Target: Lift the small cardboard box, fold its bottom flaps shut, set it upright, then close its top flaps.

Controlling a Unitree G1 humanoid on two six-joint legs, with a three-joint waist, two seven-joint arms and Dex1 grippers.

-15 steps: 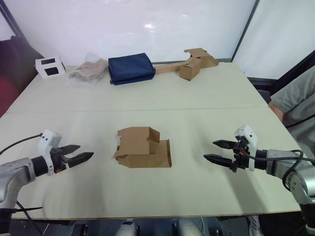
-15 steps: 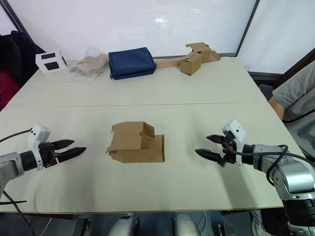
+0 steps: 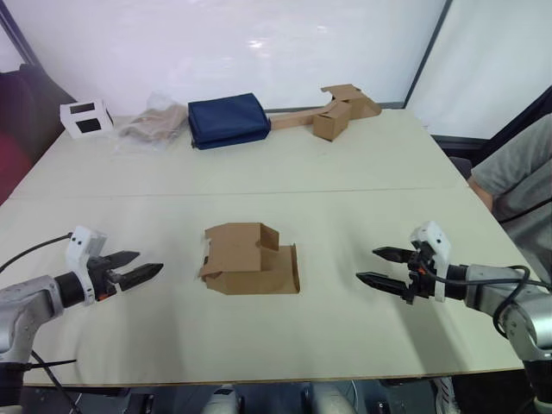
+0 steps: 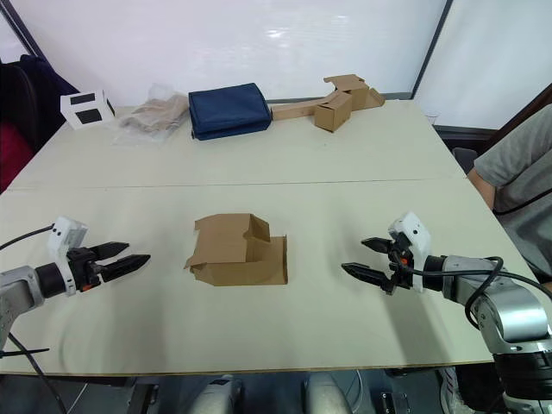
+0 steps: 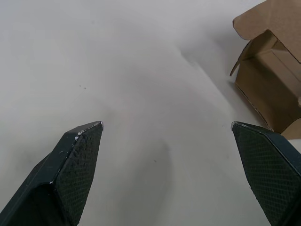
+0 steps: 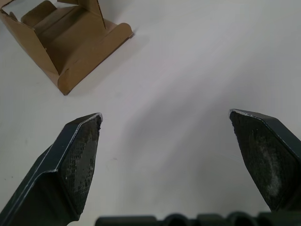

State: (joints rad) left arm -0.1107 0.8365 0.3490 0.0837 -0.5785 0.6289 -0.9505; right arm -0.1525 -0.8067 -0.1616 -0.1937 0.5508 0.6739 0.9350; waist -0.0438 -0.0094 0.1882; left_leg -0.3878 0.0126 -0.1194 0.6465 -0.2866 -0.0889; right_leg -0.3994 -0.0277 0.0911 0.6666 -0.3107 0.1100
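The small cardboard box (image 3: 250,259) lies on its side at the middle of the table, plain brown, its flaps splayed open at both ends. My left gripper (image 3: 142,267) hovers open to the box's left, about a gripper-length away, nothing between its fingers. My right gripper (image 3: 379,266) is open too, off to the box's right with a similar gap, pointing at it. The left wrist view catches the box's open flap end (image 5: 273,80), and the right wrist view shows the box (image 6: 66,42) beyond the spread fingers.
Along the table's far edge stand a white box with black windows (image 3: 86,117), a crumpled plastic bag (image 3: 155,126), a folded navy cloth (image 3: 228,119) and a brown box joined to a long cardboard strip (image 3: 332,112). A person sits at the right edge (image 3: 522,181).
The left gripper has not moved. The right gripper and the box have stayed put.
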